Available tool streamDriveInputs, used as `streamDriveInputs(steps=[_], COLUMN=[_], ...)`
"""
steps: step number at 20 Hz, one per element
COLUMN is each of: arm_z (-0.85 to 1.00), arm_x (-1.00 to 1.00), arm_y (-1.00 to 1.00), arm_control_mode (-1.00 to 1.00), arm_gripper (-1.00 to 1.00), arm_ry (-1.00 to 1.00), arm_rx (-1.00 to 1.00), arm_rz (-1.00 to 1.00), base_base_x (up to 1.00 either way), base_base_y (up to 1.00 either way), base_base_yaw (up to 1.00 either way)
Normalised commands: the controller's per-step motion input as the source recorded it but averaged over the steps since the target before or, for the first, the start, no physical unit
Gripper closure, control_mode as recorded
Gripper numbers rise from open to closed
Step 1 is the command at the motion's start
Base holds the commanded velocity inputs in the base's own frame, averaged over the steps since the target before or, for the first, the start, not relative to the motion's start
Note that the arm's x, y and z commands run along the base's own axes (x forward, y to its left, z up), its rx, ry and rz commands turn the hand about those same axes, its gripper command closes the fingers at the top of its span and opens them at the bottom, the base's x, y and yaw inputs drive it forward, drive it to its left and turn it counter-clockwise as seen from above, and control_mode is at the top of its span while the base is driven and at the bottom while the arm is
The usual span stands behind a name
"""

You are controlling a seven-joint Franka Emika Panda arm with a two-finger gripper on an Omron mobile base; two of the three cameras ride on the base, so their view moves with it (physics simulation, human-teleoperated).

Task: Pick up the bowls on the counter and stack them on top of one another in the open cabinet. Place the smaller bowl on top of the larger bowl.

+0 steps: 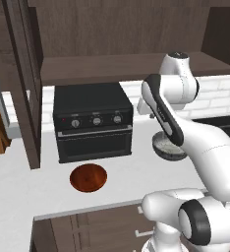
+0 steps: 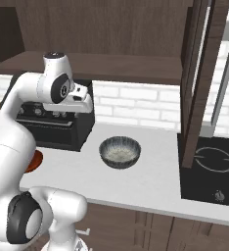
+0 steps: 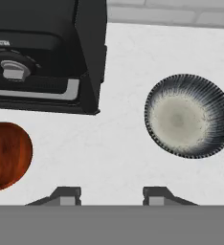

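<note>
The tool (image 3: pixel 109 195) is hanging high over the counter (image 3: pixel 133 134) with its 2 dark tips spread apart and nothing between them, looking down on bare surface between the bowls. The larger bowl (image 3: pixel 189 116) is sitting on the counter to the right of the black toaster oven (image 1: pixel 93 120), while the smaller bowl (image 1: pixel 88 177) is lying in front of that oven, well apart from it. The main risk, as I judge it, is grip: the grey bowl is deep, round and stone-like with a ribbed dark rim and pale inside, so a pinch on its curved wall may be slipping or tipping. The reddish-brown one is glossy and almost flat, offering little edge. The open cabinet (image 1: pixel 131 66) shelf is sitting above the oven, so a carried bowl could be clipping its front edge.
</note>
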Motion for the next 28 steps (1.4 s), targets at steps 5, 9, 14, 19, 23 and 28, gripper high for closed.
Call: streamDriveInputs(steps=[5,9,14,19,23,28], arm_z=[-0.01,-0.04,-0.15,-0.42,-0.47,-0.49], arm_x=[-0.33,-0.69,-0.62,-0.29,0.03,0.34], arm_y=[0.03,0.27,0.50,0.57,0.68,0.70], arm_control_mode=[-1.00,-1.00,-1.00,-1.00,-1.00,-1.00], arm_gripper=[-1.00,-1.00,-1.00,-1.00,-1.00,-1.00], arm_ry=[0.00,-0.03,0.00,0.00,0.06,0.16], arm_rx=[0.00,0.00,0.00,0.02,0.02,0.00], arm_rz=[0.00,0.00,0.03,0.04,0.05,0.10], base_base_x=[0.00,0.00,0.00,0.00,0.00,0.00], base_base_y=[0.00,0.00,0.00,0.00,0.00,0.00], base_base_yaw=[0.00,0.00,0.00,0.00,0.00,0.00])
